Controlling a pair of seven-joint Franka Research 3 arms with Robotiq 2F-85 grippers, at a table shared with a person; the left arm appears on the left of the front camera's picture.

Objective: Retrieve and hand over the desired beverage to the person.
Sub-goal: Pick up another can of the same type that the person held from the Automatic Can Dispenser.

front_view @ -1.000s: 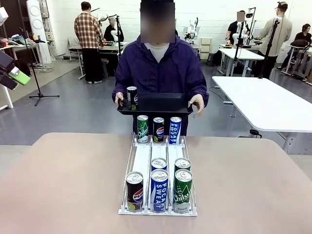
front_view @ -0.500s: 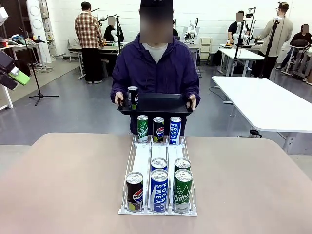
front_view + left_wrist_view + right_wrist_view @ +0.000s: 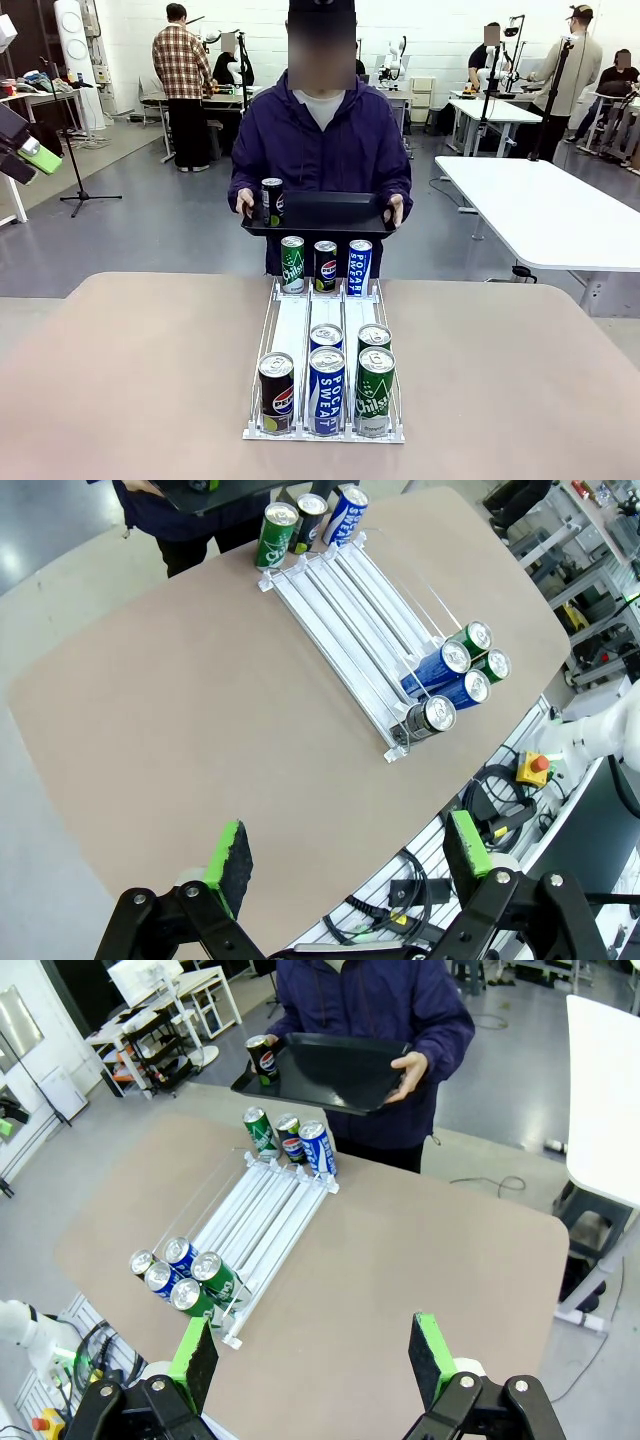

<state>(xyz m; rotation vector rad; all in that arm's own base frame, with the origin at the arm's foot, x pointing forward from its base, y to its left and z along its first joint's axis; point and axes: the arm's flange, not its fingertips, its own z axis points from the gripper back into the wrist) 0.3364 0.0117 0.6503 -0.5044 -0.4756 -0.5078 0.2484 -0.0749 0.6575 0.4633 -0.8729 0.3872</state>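
The person (image 3: pixel 320 140), in a dark purple jacket, stands at the far side of the table holding a black tray (image 3: pixel 335 213) with both hands. A black Pepsi can (image 3: pixel 271 200) stands upright on the tray's left end. A white rack (image 3: pixel 293 325) lies on the table with several cans. A black Pepsi (image 3: pixel 276 392), a blue Pocari Sweat (image 3: pixel 326 388) and a green can (image 3: pixel 374 390) stand at its near end. My left gripper (image 3: pixel 348 865) hangs open high above the table's left side. My right gripper (image 3: pixel 312 1352) is open too, high over the near right side.
Three more cans (image 3: pixel 325 265) stand at the rack's far end, just below the tray. The brown tabletop (image 3: pixel 130 370) is bare on both sides of the rack. A white table (image 3: pixel 540 215) stands off to the right, with other people at benches behind.
The person has straightened up and pulled the tray a little closer to the body. Neither gripper has moved, and the cans stand where they were.
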